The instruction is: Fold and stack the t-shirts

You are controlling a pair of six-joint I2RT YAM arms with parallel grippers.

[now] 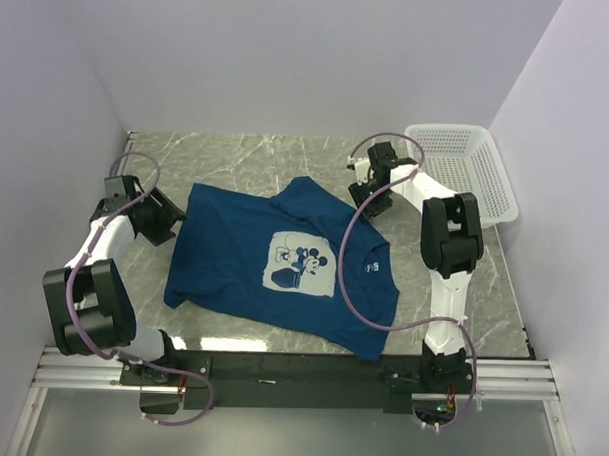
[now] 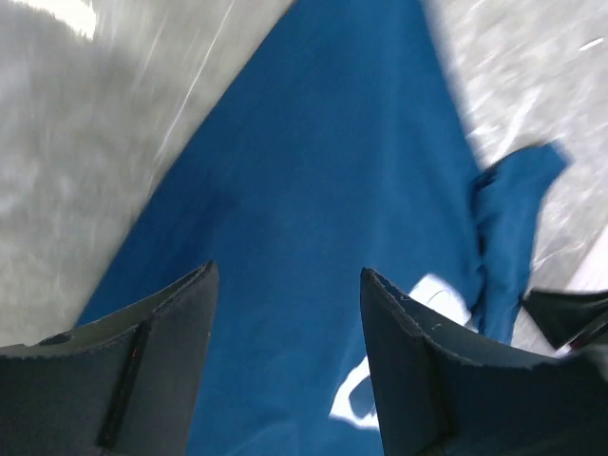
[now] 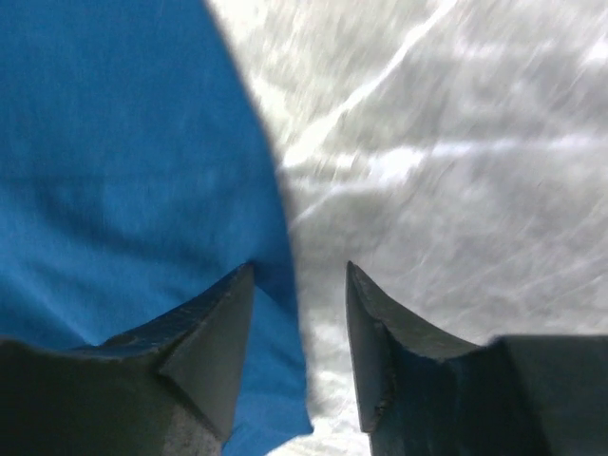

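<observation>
- Pale lilac walls (image 1: 320, 58) close in behind the t-shirt and on both its sides.
- We see a grey marble-patterned table (image 1: 247, 156) under the t-shirt, with glare on the stone by the shirt's near edge.
- The dark blue t-shirt (image 1: 224, 245) lies spread across the table's middle, slightly askew, its white cartoon print (image 1: 295, 265) facing up.
- A white mesh basket (image 1: 491, 180) sits beyond the t-shirt's far right, apart from it.
- The left gripper (image 2: 288, 275) is at the t-shirt's left edge, fingers spread above the cloth, pinching nothing.
- The right gripper (image 3: 299, 271) is at the t-shirt's far right edge, fingers parted over the cloth's border.
</observation>
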